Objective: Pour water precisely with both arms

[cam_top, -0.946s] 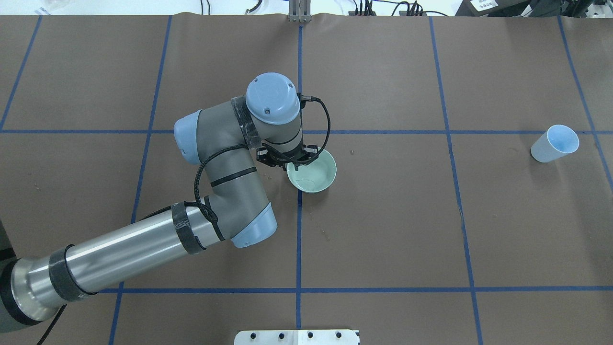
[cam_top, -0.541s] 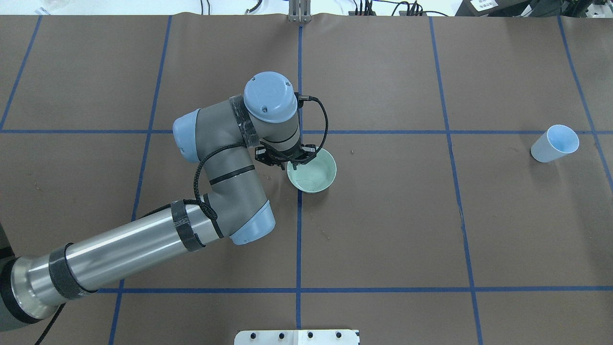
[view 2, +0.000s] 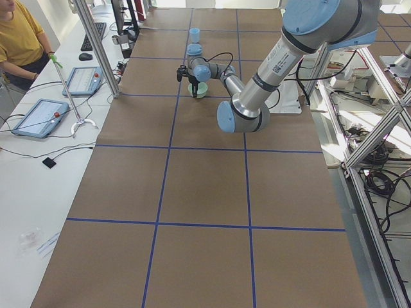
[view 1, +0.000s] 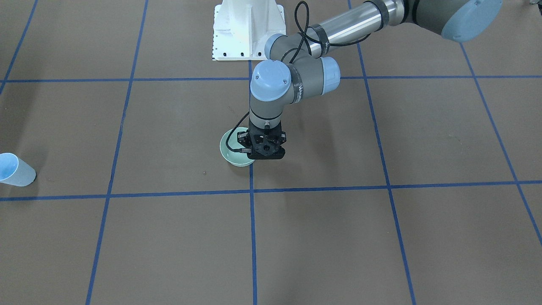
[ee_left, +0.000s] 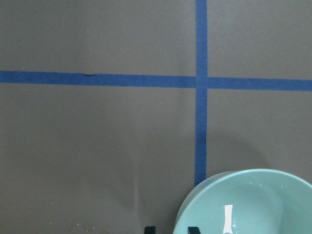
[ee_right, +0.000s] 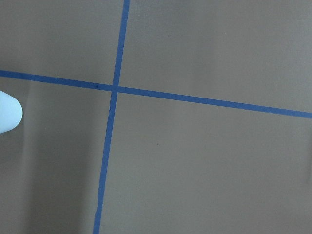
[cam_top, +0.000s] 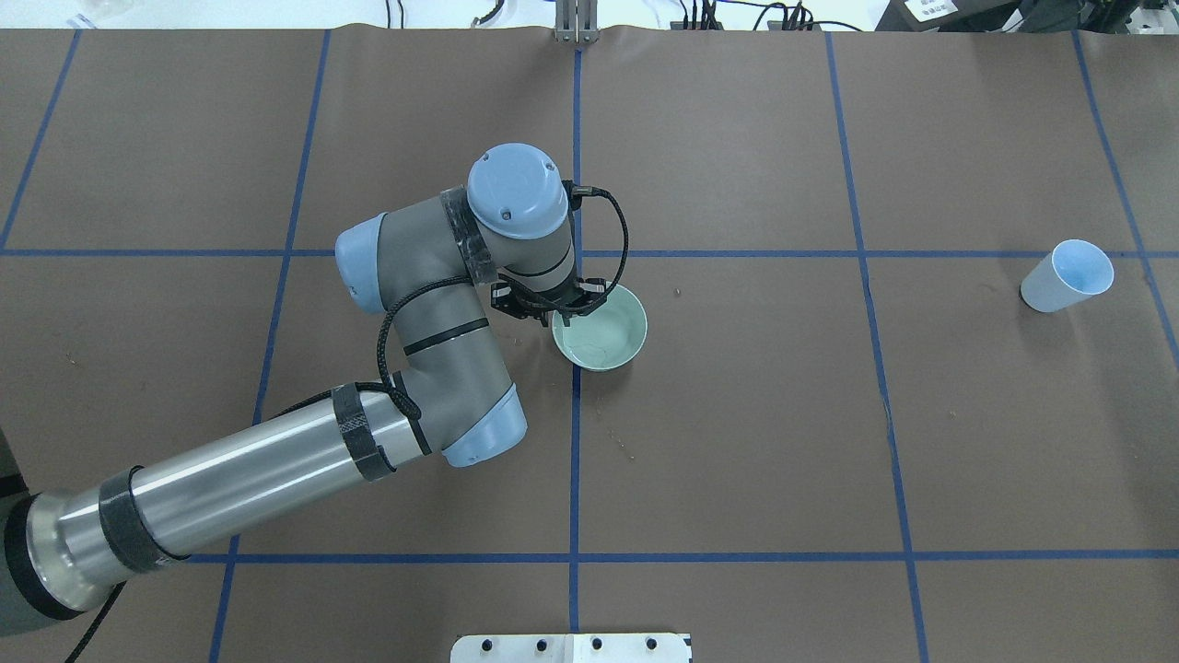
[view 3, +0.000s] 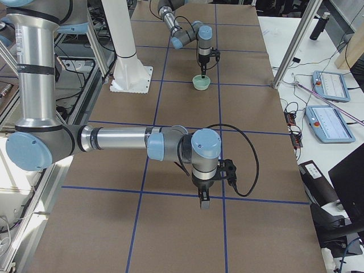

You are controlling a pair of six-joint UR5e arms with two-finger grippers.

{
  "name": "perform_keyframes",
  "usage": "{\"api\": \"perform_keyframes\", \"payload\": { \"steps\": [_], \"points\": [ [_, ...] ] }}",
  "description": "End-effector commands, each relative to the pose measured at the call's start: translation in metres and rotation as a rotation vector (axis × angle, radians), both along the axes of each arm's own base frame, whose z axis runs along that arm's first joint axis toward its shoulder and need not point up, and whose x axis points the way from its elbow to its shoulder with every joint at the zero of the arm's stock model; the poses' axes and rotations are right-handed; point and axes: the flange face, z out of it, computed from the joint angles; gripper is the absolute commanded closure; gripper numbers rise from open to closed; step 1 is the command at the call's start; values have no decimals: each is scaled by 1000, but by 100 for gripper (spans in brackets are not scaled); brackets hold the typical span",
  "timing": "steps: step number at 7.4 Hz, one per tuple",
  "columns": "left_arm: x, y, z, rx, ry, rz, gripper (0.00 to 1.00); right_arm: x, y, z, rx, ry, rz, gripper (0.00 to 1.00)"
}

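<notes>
Near the middle of the brown-papered worktop [cam_top: 737,442], just on the robot's right of the centre tape line [cam_top: 574,479], a mint-green bowl [cam_top: 603,331] sits upright with the left arm [cam_top: 276,470] bent over it. The left tool [ee_left: 172,229] points straight down at the bowl's rim on the side toward the robot's left. Its wrist camera shows two black fingertips [ee_left: 150,229] parted, one outside the rim and one inside, with a gap showing by the outer one and nothing visibly clamped. A pale blue cup [cam_top: 1064,276] stands well apart from the bowl, farther to the robot's right and just below a cross line of the blue tape grid. The right arm [view 3: 119,138] reaches out low over the worktop's right end, its tool [view 3: 203,203] hanging downward above a tape line. Whether that tool is parted or closed cannot be told, since only the side camera shows it. The robot's white bolted pedestal [view 1: 247,29] stands at the worktop's near edge.
</notes>
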Motion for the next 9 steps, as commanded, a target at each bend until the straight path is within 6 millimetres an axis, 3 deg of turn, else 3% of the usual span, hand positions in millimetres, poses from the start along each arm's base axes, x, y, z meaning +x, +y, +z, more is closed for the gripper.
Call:
{"api": "perform_keyframes", "payload": {
  "steps": [1,5,8,9],
  "points": [
    [1,2,-1,-19,23,30,100,0,-1,-1,1,1,1,0],
    [-8,-4,-5,-37,45,43,100,0,-1,-1,1,-1,1,0],
    [-37,-34,-7,-68,71,33,100,0,-1,-2,5,0,-1,0],
    [-60,-53,-9,-101,98,38,100,0,-1,-2,5,0,-1,0]
  ]
}}
